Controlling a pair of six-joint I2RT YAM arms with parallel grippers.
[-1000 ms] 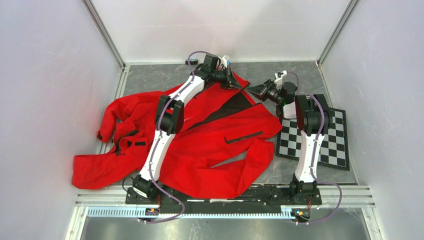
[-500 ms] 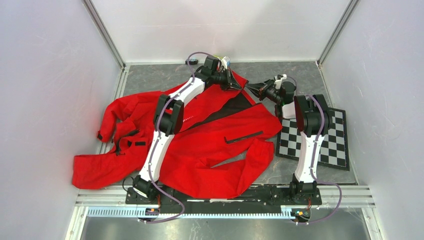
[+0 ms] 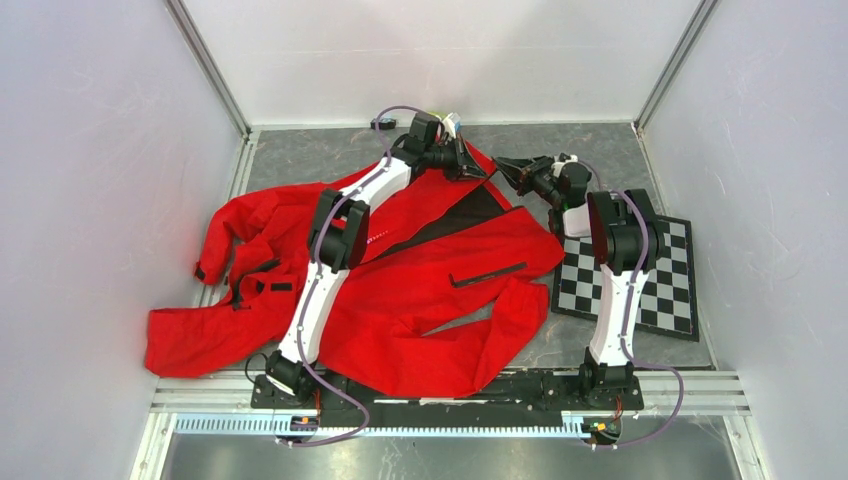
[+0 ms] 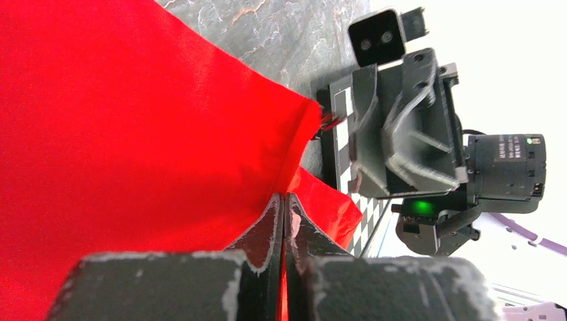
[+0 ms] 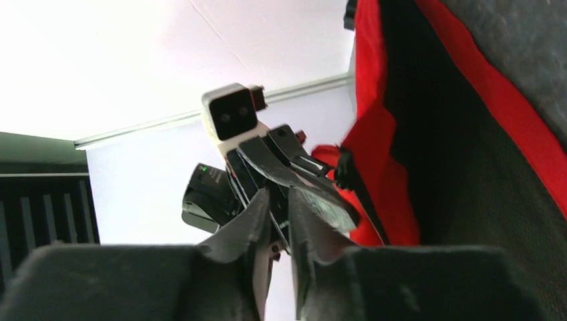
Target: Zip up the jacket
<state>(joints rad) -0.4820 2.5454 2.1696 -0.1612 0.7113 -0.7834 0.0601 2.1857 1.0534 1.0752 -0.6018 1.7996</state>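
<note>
The jacket [image 3: 420,290] lies spread over the left and middle of the table [image 3: 300,160], its front not yet zipped, with a wedge of dark lining [image 3: 470,215] showing toward its far corner. In the last second that cloth has hardly shifted. The change is in the right gripper [image 3: 503,163], which has swung up and leftward from near the checkerboard mat [image 3: 640,275] and opened its fingers slightly. It now sits just beside the left gripper [image 3: 478,170] at that far corner. The left wrist view shows the left gripper's fingers pressed together, with red cloth running into them, so it appears to be pinching the jacket's edge. In its own view the right gripper [image 5: 277,200] keeps a slim gap and holds nothing. Likely this is a reach for the opposite edge or the zipper end. A small black tab [image 5: 344,167] hangs there, but I cannot tell whether it is the slider. Room is tight between the two grippers. The back wall is near, while bare table lies to the far right.
</note>
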